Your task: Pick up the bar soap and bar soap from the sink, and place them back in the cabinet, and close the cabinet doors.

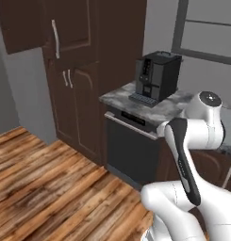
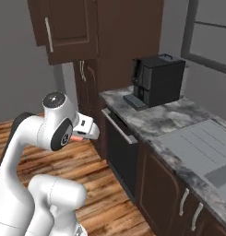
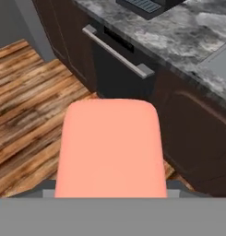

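Hand view shows the flat bar soap (image 3: 110,150) held just ahead of the camera above the wood floor (image 3: 26,106); the finger tips show at the bottom edge on either side of it, so it is held between them. Right base view has the gripper (image 2: 85,131) out from the counter (image 2: 156,122) front edge, salmon soap beneath it, the sink (image 2: 202,145) on the counter's right end.

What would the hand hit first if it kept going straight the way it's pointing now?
Probably the dark dishwasher front under the counter. The hand, holding the bar soap, looks toward its bar handle; the soap hides the line's lower part, so depth is unclear.
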